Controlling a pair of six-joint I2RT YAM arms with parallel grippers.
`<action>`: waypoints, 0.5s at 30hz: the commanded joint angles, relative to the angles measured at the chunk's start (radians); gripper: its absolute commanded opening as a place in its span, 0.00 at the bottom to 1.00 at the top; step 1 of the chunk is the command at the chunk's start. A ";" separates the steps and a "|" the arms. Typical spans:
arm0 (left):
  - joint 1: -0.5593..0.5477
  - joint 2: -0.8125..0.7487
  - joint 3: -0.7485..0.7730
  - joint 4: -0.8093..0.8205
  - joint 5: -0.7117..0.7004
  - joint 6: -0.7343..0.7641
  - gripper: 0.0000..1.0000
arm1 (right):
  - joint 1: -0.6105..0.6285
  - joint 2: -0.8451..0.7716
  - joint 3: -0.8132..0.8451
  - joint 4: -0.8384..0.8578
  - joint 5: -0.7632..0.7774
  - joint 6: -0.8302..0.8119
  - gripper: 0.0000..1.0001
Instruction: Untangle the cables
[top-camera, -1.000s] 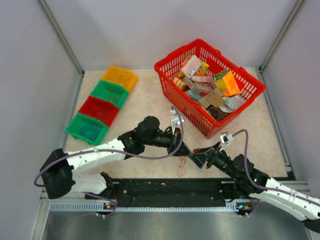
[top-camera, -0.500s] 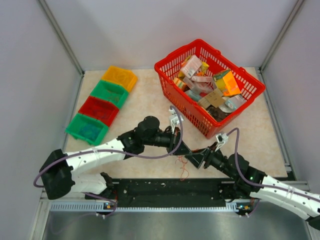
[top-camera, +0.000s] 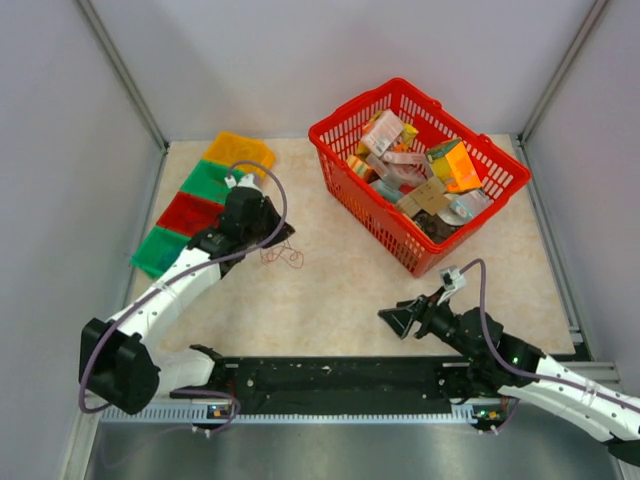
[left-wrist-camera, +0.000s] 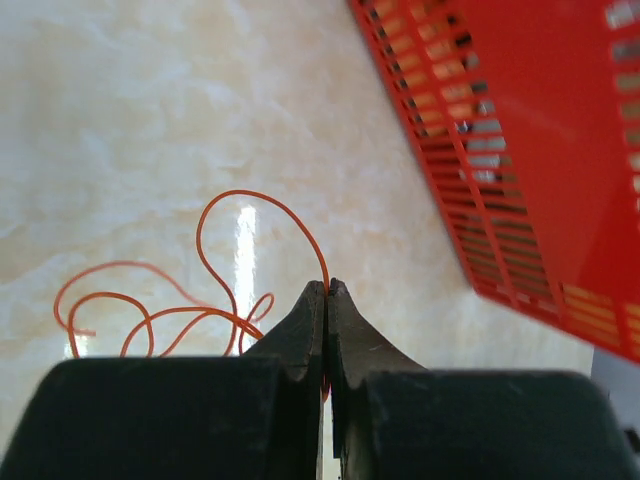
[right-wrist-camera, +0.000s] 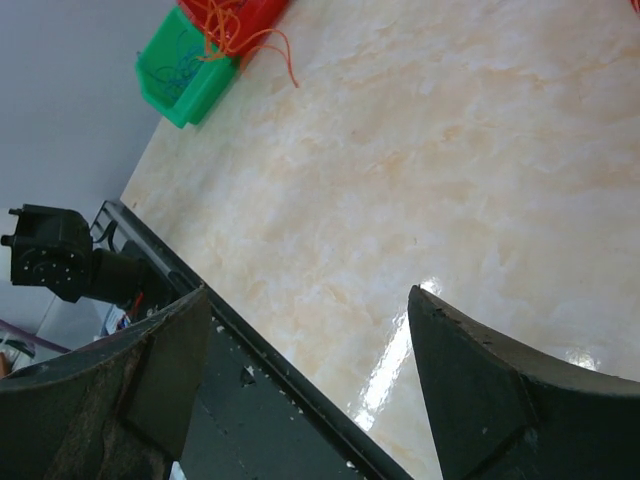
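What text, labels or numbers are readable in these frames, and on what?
No text is readable in any view.
The packets in the red basket carry print, but it is too small and blurred to read.
The bins show no lettering.

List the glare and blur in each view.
Left wrist: white glare streak on the table, red basket soft, orange cable crisp. Right wrist: glare low on the table, right end effector blurred. Top external: even light, no harsh glare.
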 joint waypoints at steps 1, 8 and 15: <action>0.031 0.035 0.122 -0.061 -0.283 -0.122 0.00 | 0.004 -0.016 0.053 -0.042 0.028 -0.013 0.79; 0.162 0.099 0.262 -0.038 -0.354 -0.125 0.00 | 0.004 -0.034 0.066 -0.085 0.034 -0.007 0.79; 0.320 0.151 0.297 0.143 -0.415 -0.095 0.00 | 0.004 -0.067 0.067 -0.096 0.042 -0.008 0.79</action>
